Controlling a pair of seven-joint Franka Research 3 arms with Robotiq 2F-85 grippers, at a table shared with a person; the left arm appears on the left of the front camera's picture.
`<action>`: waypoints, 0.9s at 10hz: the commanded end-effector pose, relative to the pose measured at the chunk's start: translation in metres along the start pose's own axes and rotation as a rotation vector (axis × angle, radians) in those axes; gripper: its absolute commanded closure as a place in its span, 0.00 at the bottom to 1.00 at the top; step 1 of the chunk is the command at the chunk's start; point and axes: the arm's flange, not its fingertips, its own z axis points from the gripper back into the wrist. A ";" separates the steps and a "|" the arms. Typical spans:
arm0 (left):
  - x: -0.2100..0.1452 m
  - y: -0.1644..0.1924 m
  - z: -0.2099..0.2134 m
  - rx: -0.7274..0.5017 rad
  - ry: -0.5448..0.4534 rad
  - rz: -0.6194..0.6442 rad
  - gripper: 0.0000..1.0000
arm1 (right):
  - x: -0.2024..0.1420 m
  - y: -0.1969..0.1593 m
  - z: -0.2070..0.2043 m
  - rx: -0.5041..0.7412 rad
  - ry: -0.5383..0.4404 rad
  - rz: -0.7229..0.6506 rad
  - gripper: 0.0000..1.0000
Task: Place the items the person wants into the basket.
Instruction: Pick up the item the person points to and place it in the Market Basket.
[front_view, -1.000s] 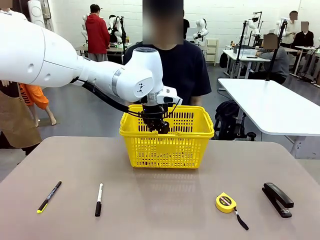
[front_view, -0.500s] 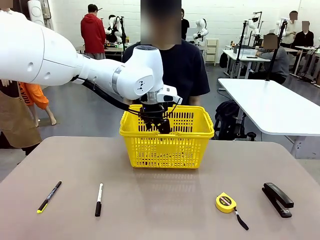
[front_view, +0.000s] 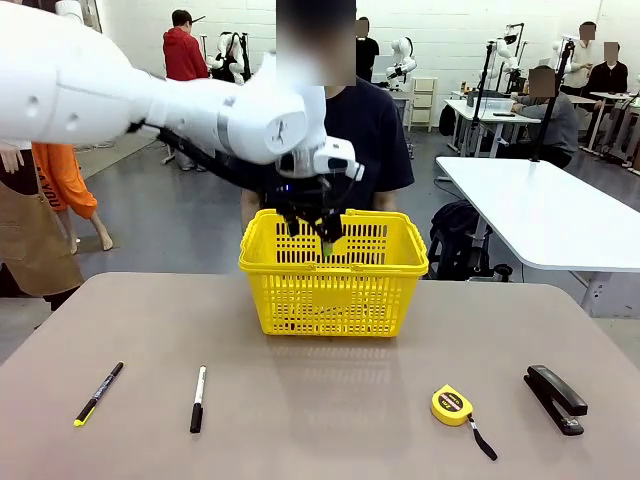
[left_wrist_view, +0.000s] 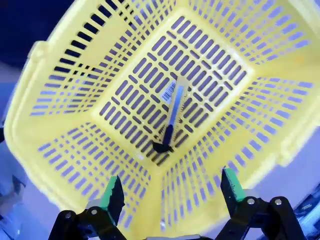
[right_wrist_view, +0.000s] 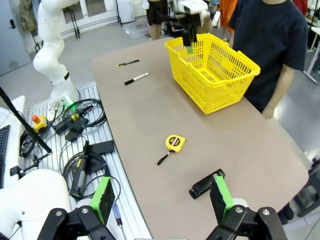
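The yellow basket (front_view: 335, 295) stands at the table's far middle, in front of the person (front_view: 375, 135) in a navy T-shirt. My left gripper (front_view: 313, 228) hangs open just above the basket's rim. In the left wrist view its green pads (left_wrist_view: 112, 192) spread wide over the basket (left_wrist_view: 75, 90), and the utility knife (left_wrist_view: 175, 107) lies loose on the basket floor. A black-and-white marker (front_view: 198, 398) lies front left and a yellow tape measure (front_view: 452, 404) front right. My right gripper (right_wrist_view: 161, 197) is open, held high off the table's right end.
A thin black pen with a yellow tip (front_view: 98, 393) lies at the front left, left of the marker. A black stapler (front_view: 555, 397) sits at the front right. The right wrist view takes in cables and equipment (right_wrist_view: 80, 125) on the metal platform beside the table.
My left gripper has opened and risen from inside the basket to above its rim. The other things on the table have not moved.
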 end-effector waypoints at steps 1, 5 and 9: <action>-0.032 -0.024 0.072 -0.040 -0.005 0.061 0.00 | 0.003 -0.001 0.002 0.006 -0.021 0.014 0.00; -0.101 -0.057 0.113 -0.076 -0.001 0.117 0.00 | 0.003 -0.001 0.002 0.006 -0.021 0.014 0.00; -0.113 -0.053 0.105 -0.035 0.002 0.154 0.00 | 0.003 -0.001 0.002 0.006 -0.021 0.014 0.00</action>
